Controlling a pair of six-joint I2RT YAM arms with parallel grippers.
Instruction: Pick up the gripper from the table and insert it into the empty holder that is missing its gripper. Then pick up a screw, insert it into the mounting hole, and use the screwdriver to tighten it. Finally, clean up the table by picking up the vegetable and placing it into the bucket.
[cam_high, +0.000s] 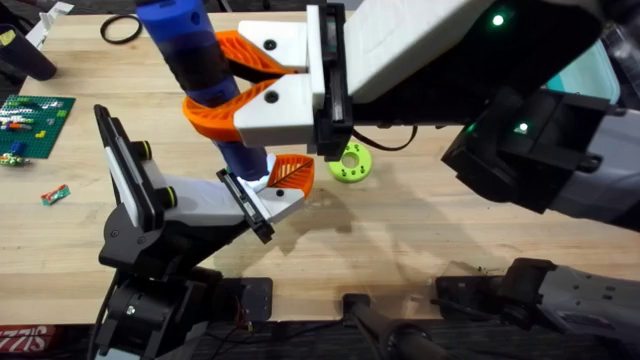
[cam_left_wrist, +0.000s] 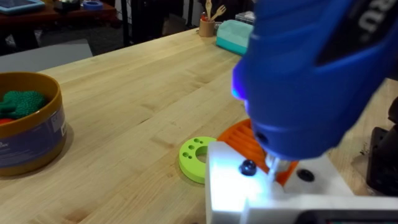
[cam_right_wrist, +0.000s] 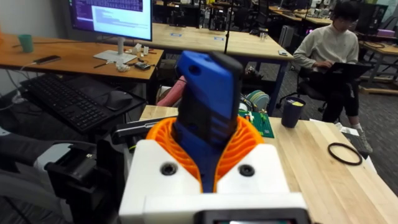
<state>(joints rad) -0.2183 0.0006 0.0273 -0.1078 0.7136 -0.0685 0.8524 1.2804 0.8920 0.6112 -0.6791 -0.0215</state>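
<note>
The gripper (cam_high: 291, 172) sits in the holder (cam_high: 215, 200) at centre, the right gripper (cam_high: 225, 82) pinches the screwdriver (cam_high: 190, 55) onto its screw, and the vegetable (cam_left_wrist: 22, 102) already looks binned; I can't tell the left fingers' state.

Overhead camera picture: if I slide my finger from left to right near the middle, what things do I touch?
Green brick plate → small colourful scrap → holder → orange gripper → lime green ring → right arm's dark body.
</note>
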